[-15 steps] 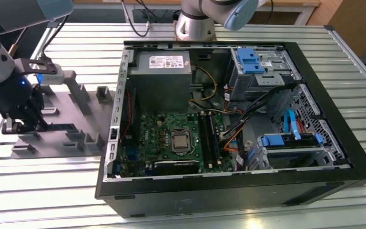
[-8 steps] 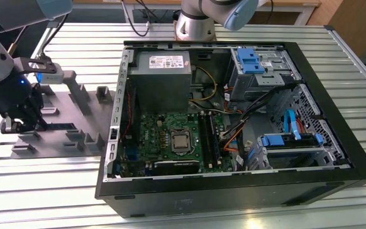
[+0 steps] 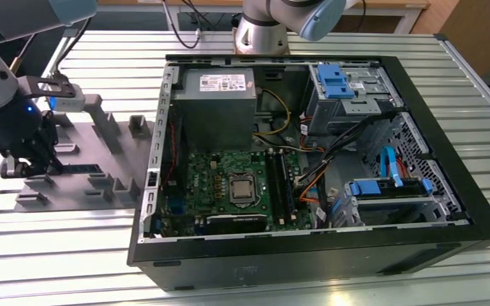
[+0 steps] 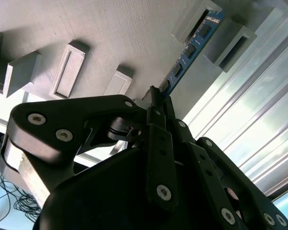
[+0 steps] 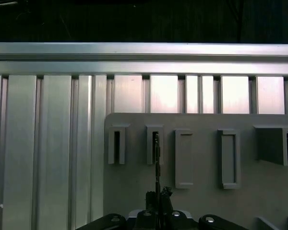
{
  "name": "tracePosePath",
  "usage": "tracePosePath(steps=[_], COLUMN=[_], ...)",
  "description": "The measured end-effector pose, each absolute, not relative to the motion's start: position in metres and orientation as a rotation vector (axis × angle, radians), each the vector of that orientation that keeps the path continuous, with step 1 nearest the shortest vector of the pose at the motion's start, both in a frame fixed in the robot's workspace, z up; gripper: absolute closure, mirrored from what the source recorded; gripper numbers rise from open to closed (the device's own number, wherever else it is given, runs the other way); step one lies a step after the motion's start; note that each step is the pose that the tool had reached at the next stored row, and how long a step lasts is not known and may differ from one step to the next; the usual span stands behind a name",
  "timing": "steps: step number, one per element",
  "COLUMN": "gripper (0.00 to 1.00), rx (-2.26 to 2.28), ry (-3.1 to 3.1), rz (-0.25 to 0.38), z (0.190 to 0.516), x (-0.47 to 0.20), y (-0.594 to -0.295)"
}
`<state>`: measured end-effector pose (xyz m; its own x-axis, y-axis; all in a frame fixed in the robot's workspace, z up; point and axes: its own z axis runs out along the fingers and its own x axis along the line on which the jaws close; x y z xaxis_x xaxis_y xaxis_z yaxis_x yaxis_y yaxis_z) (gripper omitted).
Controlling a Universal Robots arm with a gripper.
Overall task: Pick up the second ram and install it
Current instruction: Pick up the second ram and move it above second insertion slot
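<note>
The second ram (image 4: 191, 48) is a narrow blue stick with dark chips, held on edge in my gripper just above the slotted pegs of the grey fixture (image 4: 110, 38). In the second wrist view my gripper (image 4: 156, 96) has its black fingers pinched together on the stick's edge, and the rest of the stick runs on towards a far peg. The first wrist view shows the ram (image 5: 156, 158) edge-on, rising from my gripper (image 5: 157, 195). In the exterior view my gripper (image 3: 34, 167) hangs low over the fixture (image 3: 100, 137) at the left, with the ram (image 3: 81, 169) beside it.
An open black computer case (image 3: 449, 210) lies at the exterior view's right, holding the green motherboard (image 3: 219, 178), dark memory slots (image 3: 279, 185), a grey power supply (image 3: 215, 102) and blue drive bays (image 3: 334, 80). Everything rests on a ribbed aluminium table (image 3: 49, 255). A second arm's base (image 3: 262, 32) stands behind the case.
</note>
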<state>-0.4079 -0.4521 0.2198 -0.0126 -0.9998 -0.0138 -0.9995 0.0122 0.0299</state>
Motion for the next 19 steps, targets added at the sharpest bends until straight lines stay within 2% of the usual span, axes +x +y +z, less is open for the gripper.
tracePosePath(steps=[19], gripper=[0.86], rx=[2.200], ry=[-2.227], rz=[-0.049], z=[0.246], x=[-0.408], y=[-0.452])
